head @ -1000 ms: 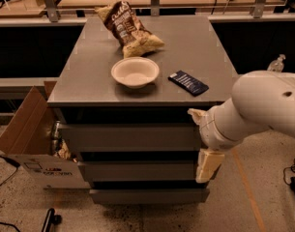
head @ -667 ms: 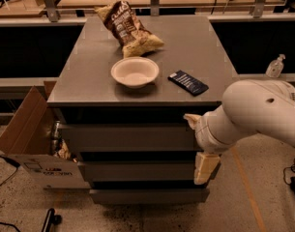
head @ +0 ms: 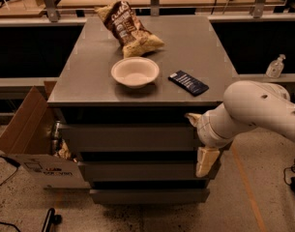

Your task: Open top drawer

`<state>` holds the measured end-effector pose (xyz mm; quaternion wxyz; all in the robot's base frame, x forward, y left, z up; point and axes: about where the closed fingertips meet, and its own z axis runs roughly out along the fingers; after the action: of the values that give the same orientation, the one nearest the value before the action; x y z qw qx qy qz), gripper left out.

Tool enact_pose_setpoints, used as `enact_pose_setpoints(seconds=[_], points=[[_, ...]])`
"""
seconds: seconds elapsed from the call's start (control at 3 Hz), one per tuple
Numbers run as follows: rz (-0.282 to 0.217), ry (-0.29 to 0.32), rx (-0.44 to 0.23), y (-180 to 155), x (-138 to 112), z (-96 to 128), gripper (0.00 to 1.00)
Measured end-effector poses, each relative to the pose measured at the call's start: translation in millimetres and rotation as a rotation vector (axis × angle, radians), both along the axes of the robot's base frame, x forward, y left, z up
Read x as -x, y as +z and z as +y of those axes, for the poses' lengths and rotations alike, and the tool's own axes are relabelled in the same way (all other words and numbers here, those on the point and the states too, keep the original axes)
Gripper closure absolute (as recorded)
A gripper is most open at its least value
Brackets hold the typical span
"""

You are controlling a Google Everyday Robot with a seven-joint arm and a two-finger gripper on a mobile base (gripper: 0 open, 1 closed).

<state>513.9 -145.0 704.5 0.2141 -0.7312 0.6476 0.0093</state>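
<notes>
The gripper (head: pixel 198 139) sits at the top drawer's (head: pixel 127 138) 3 o'clock end, its cream fingers (head: pixel 205 161) spread, one above and one below the grey front panel; contact cannot be told. The top drawer lies just beneath the tabletop (head: pixel 89 81), over two lower drawer fronts (head: pixel 137 170). On top, a white bowl (head: pixel 135 72) has a chip bag (head: pixel 129 29) at its 12 o'clock and a dark packet (head: pixel 188 82) at 3 o'clock. A cardboard box (head: pixel 26 139) stands at the cabinet's 9 o'clock.

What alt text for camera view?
The robot's pincer sits at the right end of the top drawer of a grey cabinet. On the cabinet lie a white bowl, a chip bag and a dark packet; a cardboard box stands beside it.
</notes>
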Motion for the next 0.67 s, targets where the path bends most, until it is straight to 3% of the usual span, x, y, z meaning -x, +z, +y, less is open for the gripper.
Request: enact_pose_setpoints(seconds=[0.33, 0.67], points=[[0.01, 0.01, 0.011, -12, -22, -6, 0.0], [0.031, 0.01, 0.028, -25, -37, -13, 0.09]])
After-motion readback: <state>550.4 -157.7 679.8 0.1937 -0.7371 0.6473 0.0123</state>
